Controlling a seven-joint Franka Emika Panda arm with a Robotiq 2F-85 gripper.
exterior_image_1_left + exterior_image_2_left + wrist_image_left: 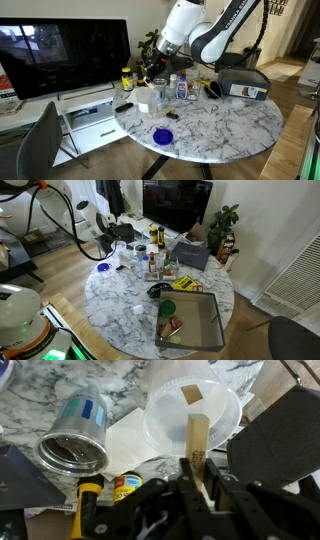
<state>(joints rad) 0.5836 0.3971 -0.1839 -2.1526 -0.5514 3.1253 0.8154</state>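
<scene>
My gripper [200, 478] is shut on a pale wooden block [198, 440] that stands upright between the fingers. Just beyond and below the block sits a clear plastic cup [190, 415] with another small wooden piece [190, 395] inside it. The cup rests beside a white napkin [125, 448] on the marble table [220, 125]. In both exterior views the gripper [154, 72] [122, 242] hangs low over the cluttered far side of the table.
A tin can [75, 435] stands upright beside the cup, with a yellow bottle [88, 500] near it. A grey box [243, 82], a blue lid [162, 135], a grey tray [190, 320] and a green lid [167, 307] share the table. A monitor [65, 55] stands behind.
</scene>
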